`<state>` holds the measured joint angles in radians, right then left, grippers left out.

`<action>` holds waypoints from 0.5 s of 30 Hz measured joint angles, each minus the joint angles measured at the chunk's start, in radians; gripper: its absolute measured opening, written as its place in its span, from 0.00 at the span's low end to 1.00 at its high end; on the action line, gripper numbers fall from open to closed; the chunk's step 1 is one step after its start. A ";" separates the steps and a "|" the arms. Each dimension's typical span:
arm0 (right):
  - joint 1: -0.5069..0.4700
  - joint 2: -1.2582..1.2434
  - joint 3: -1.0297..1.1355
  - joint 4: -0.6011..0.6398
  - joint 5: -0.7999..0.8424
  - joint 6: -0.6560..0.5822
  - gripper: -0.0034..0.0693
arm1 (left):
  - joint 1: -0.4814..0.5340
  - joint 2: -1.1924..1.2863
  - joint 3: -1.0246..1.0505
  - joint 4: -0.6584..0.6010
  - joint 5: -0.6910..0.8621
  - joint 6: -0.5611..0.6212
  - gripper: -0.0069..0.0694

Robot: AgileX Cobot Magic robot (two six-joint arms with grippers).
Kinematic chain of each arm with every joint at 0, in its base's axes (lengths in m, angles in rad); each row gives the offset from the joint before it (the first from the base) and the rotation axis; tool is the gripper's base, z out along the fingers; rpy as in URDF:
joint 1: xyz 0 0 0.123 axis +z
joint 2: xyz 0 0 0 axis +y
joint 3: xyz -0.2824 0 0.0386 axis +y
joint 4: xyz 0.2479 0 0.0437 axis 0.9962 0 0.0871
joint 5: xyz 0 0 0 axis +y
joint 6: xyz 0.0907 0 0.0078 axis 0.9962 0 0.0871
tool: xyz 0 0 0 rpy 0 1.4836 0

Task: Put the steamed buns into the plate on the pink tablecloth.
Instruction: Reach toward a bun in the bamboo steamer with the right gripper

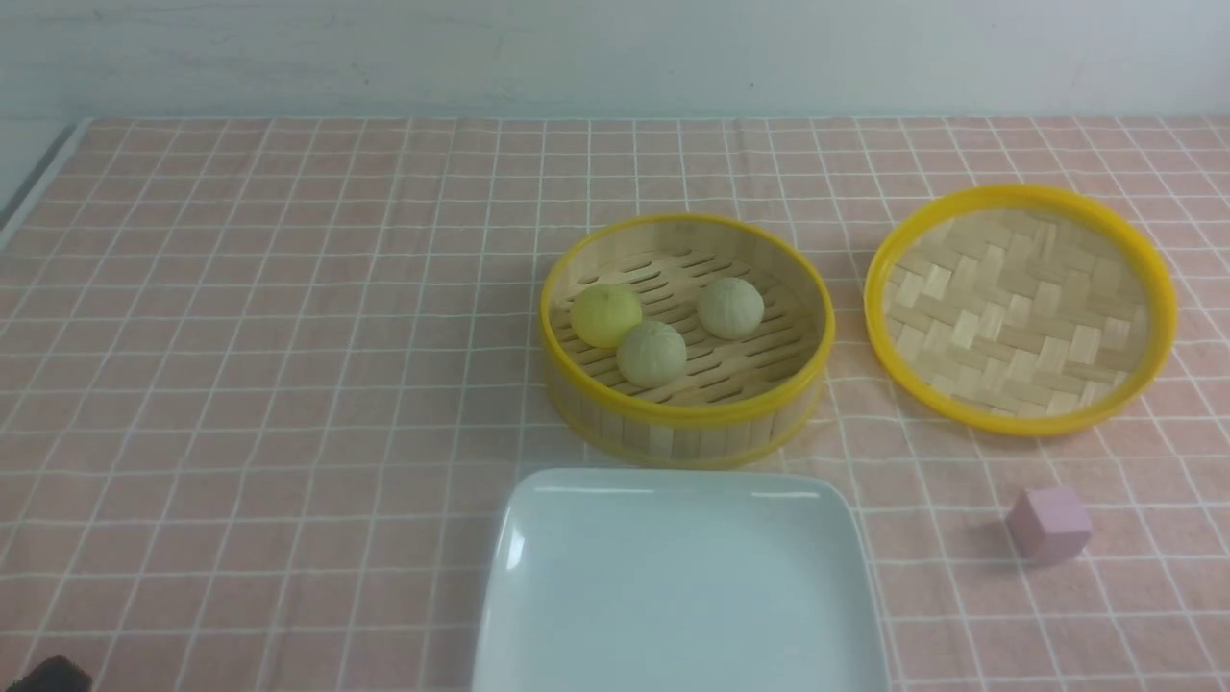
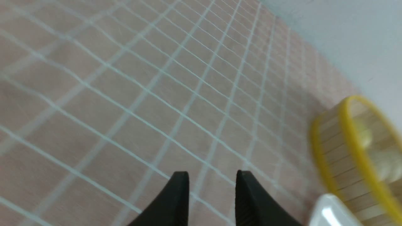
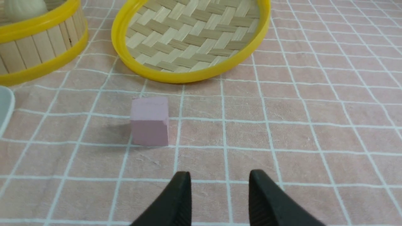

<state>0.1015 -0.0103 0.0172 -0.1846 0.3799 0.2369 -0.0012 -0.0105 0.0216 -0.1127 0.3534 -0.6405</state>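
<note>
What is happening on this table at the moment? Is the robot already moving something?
Nothing is being handled yet. The three steamed buns lie in the open bamboo steamer basket, and its lid lies beside it on the pink tablecloth. The plate, in front of the basket, holds nothing. The left end effector and the right end effector are both open and hold nothing. The right one is near a small pink cube.
</note>
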 joint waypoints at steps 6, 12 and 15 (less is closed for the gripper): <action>0.000 0.000 0.010 0.354 -0.067 0.323 0.38 | 0.000 0.000 0.002 -0.180 -0.003 -0.188 0.40; 0.000 0.000 0.010 0.481 -0.110 0.425 0.38 | 0.000 0.000 0.002 -0.191 -0.010 -0.205 0.40; 0.000 0.000 0.010 0.485 -0.136 0.428 0.38 | 0.000 0.000 0.007 -0.171 -0.050 -0.204 0.40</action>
<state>0.1015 -0.0103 0.0270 0.3002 0.2435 0.6649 -0.0012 -0.0105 0.0283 -0.2842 0.3033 -0.8448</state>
